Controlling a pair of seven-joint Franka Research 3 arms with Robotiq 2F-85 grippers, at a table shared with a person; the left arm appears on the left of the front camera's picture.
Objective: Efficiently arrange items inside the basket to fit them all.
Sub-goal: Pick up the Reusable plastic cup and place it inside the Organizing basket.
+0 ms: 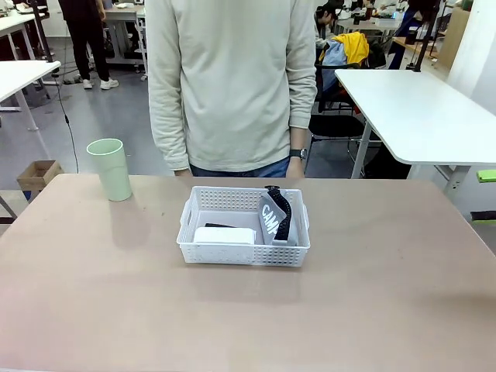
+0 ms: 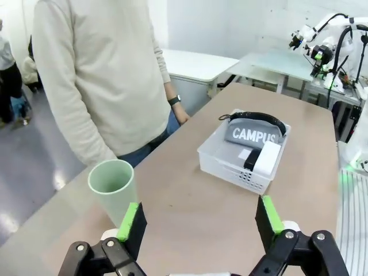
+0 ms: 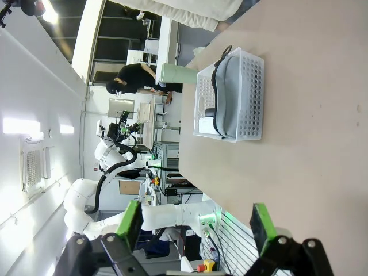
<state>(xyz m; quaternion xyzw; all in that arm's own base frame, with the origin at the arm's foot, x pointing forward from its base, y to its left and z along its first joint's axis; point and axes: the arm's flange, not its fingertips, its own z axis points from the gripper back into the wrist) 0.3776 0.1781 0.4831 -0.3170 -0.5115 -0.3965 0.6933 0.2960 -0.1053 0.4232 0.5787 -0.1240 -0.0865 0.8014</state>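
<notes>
The white basket [image 1: 240,254] sits mid-table. Inside it a grey "CAMPUS" pouch [image 1: 273,221] stands on edge along the right wall. A white box [image 1: 225,235] lies at the front left, with a black stapler [image 1: 219,225] partly hidden behind it. The pale green cup [image 1: 109,169] stands upright on the table, left of the basket and outside it. My left gripper [image 2: 198,221] is open and empty, with the cup [image 2: 113,190] close ahead and the basket [image 2: 230,169] farther off. My right gripper [image 3: 195,227] is open and empty, well short of the basket [image 3: 253,98].
A person in a cream sweater [image 1: 232,77] stands at the table's far edge behind the basket, arms down. Bare tabletop [image 1: 372,294] surrounds the basket. White tables [image 1: 418,108] and a cardboard box [image 1: 37,177] stand beyond.
</notes>
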